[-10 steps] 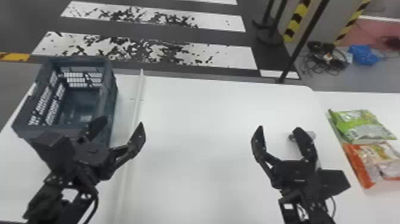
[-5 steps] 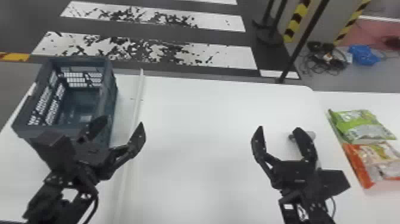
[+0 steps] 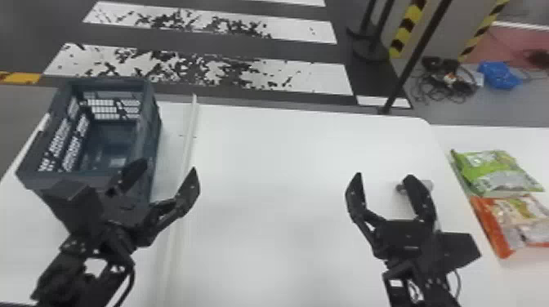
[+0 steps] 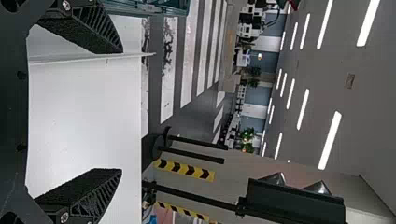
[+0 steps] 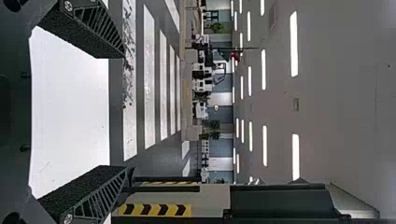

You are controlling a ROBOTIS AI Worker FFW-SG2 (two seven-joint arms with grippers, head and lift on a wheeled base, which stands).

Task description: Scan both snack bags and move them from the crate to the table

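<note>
**White Table Holds Crate; Two Snack Bags Lie on Surface Alongside**

A smooth white table (image 3: 265, 163) with a rounded far right corner carries a dark blue-grey crate (image 3: 153, 130) at its left side. The crate stands upright, its walls pierced with slots. Just to its right, a long, thin pale strip (image 3: 188, 147) runs from the table's far edge toward the robot. A small grey object (image 3: 427, 185) with a dark end, partly hidden, lies near the right side. Beside that edge, a second white surface (image 3: 490, 136) bears a green snack bag (image 3: 490, 171) and, nearer the robot, an orange one (image 3: 514, 220), both lying flat.
</note>
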